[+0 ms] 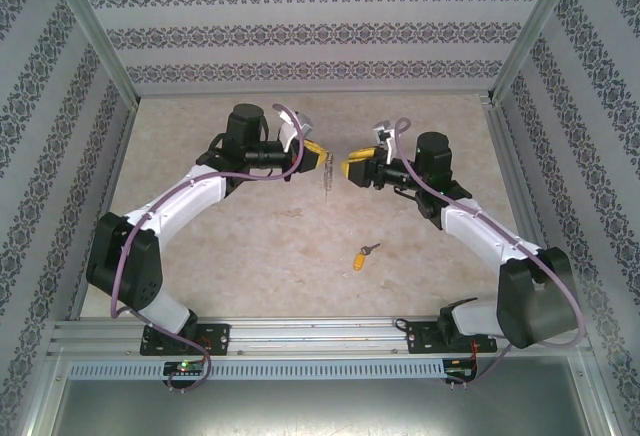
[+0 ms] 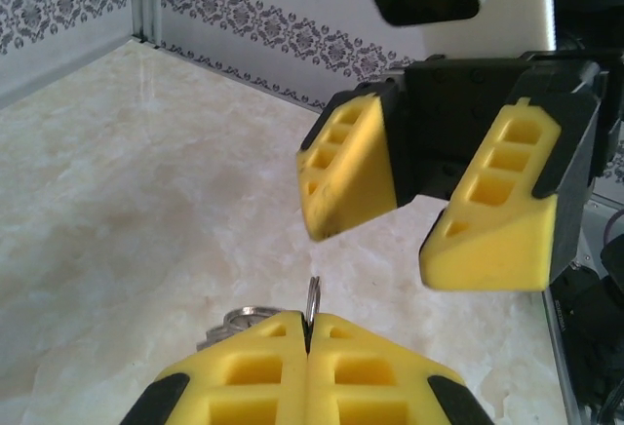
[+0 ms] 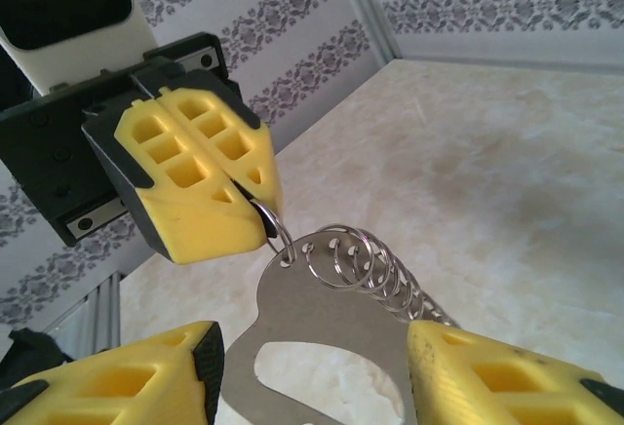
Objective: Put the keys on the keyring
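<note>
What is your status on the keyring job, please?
Left pincer shut on a small ring of the keyring. Right pincer open, facing it. Key lies loose on the table. Nothing in the way.

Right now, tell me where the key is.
In the top view the key lies on the table, right of centre, nearer the arm bases than the raised keyring and closer to the right arm.

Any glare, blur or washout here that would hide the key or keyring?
Top external: soft and low in contrast; the key is small but distinct, the keyring a thin faint sliver. Left wrist: pale sheen on the table, no harsh shadows. Right wrist: keyring links sharp, far table washed out bright.
</note>
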{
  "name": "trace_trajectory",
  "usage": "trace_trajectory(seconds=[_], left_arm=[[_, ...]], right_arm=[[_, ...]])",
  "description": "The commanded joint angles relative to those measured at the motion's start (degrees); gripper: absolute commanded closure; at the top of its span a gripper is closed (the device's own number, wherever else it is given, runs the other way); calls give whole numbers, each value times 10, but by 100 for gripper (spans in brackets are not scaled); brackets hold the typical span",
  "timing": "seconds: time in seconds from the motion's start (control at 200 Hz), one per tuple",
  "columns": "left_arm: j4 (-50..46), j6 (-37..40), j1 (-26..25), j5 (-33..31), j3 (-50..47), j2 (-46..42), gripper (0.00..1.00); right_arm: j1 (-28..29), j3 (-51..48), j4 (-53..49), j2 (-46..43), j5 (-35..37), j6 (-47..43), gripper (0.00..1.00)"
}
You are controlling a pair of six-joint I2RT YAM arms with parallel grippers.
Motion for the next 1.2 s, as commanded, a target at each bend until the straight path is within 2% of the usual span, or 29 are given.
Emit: trace_trajectory(seconds=[0.0,0.495,0.859,0.949,1.199], left_arm=[[-20,35,-8,29,14,-14,100],[-63,39,-20,83,45,5,100],[-76,39,-24,87,50,11,100],[-76,39,-25,86,49,12,100],[-74,38,-28,84,53,14,100]], right_arm=[[6,23,15,7,-44,-15,47],[16,56,-6,29,-79,-29,50],[18,54,-11,29,-76,-36,57],[18,54,-11,28,-76,-37,62],[18,51,-15,28,-86,-41,86]])
